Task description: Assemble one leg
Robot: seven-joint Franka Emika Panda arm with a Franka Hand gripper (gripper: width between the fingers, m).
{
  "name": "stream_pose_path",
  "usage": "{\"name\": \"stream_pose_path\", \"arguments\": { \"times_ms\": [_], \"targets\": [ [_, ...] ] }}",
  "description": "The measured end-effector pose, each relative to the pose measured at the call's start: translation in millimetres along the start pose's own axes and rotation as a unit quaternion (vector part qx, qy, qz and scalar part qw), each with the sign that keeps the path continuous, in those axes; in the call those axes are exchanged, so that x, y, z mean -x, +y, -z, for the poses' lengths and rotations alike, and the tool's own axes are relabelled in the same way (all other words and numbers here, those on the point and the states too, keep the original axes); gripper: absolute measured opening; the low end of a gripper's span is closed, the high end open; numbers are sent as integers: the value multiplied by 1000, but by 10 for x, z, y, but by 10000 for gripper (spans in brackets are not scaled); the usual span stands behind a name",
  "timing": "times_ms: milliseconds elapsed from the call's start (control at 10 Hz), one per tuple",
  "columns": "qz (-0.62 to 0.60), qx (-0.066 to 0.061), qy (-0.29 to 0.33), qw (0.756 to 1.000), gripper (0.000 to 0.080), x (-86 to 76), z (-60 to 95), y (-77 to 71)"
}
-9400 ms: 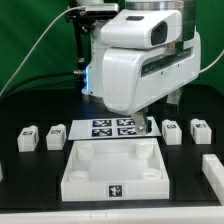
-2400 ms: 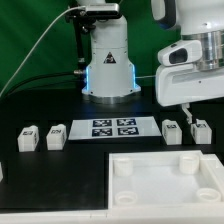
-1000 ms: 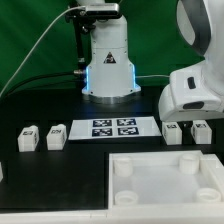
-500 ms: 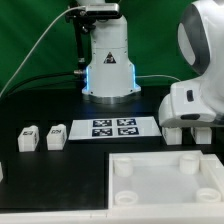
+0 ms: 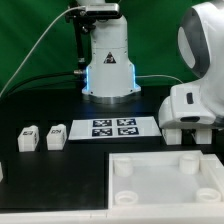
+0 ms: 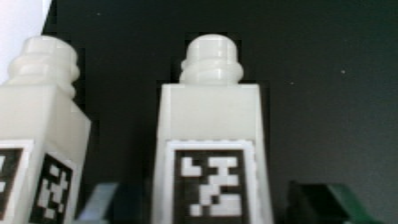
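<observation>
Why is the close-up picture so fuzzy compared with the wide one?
In the wrist view the centre leg and the leg beside it sit near the lens, so edges and tags look soft, likely out of focus. The exterior view is crisper; the arm's base shows a blue glow, the white panel looks washed out.

Arm [image 5: 197, 95]: stood bent low at the exterior view's right, white housing facing the camera.
Hand [image 6: 217, 198]: pointed down, fingers [image 6: 331, 196] spread apart.

No readable text; only coded tags [image 6: 214, 186]: legs [image 6: 214, 120], marker board [image 5: 113, 127].
</observation>
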State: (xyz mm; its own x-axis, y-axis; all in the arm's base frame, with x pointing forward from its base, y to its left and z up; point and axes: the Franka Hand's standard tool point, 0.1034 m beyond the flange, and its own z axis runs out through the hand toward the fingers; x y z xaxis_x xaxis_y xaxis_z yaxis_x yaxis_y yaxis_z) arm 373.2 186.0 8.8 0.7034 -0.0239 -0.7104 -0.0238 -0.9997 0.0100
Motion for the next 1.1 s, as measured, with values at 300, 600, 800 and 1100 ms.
{"name": "stream_pose_path", "arguments": {
  "times_ms": [300,600,800,1100],
  "targets": [
    [0,0,0,1000,289,1,1,0],
    [0,0,0,1000,289,0,1,0],
    [0,0,0,1000,291,1,1,0],
    [46,-3,26,999,291,83,668,228]
  ]
}}
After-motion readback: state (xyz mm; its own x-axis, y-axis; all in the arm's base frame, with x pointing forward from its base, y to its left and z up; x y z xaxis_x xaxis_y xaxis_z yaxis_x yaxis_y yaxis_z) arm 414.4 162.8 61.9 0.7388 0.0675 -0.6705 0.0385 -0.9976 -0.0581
